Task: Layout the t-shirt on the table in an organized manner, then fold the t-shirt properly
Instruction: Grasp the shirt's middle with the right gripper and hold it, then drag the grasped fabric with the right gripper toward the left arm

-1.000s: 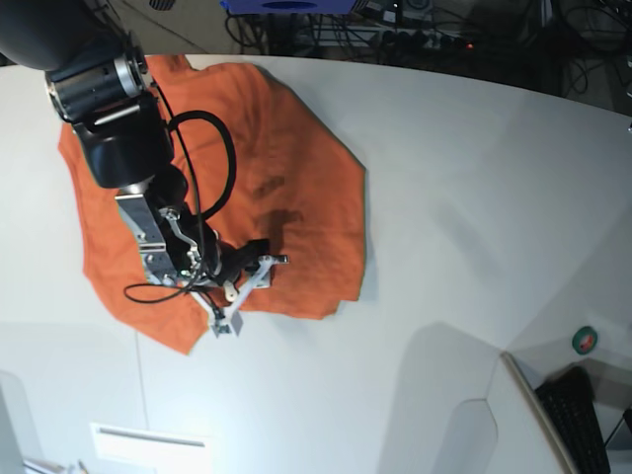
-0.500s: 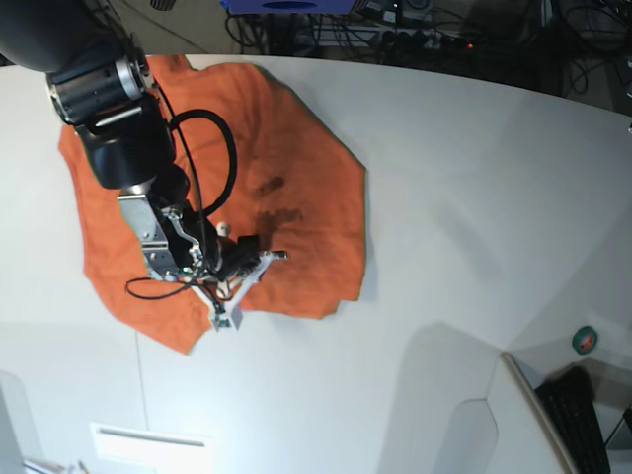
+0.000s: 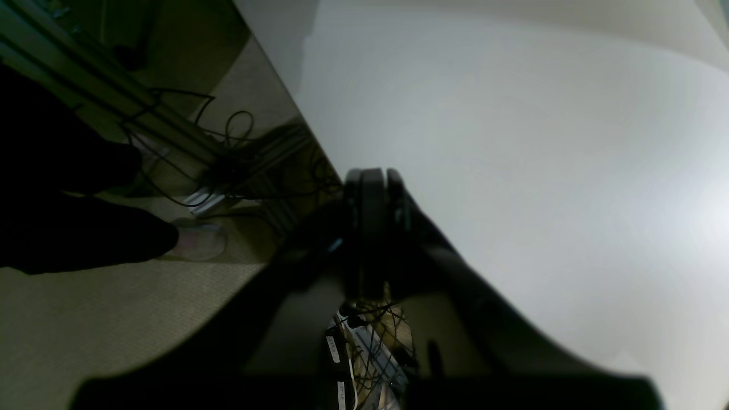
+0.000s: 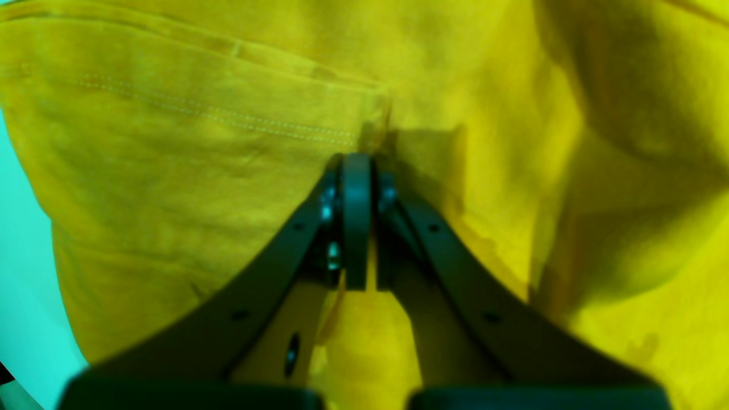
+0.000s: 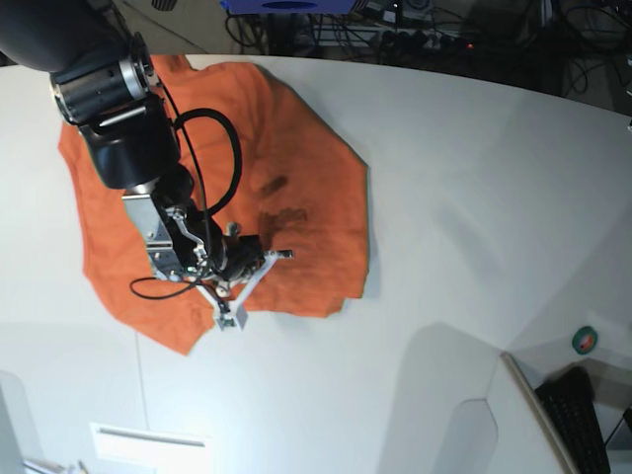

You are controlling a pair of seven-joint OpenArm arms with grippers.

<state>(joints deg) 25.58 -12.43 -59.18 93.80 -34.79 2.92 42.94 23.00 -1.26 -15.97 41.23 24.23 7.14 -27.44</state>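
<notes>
Cloth of the t-shirt [image 5: 296, 178] is lying rumpled on the table [image 5: 474, 197]. I am pinching its hem fold with the right gripper [image 4: 357, 165], jaws closed; I should draw outward low and slowly. Wrist view alone shows the stitching; the left gripper [image 3: 370, 176] is closed, empty, off-table.

The t-shirt [image 5: 296, 178] under my right gripper [image 4: 357, 171] is soft matte cloth, a bit fuzzy, with stitched hems. My fingers [image 4: 285, 250] look like smooth black plastic. The table [image 5: 474, 197] is plain matte white, really smooth.
</notes>
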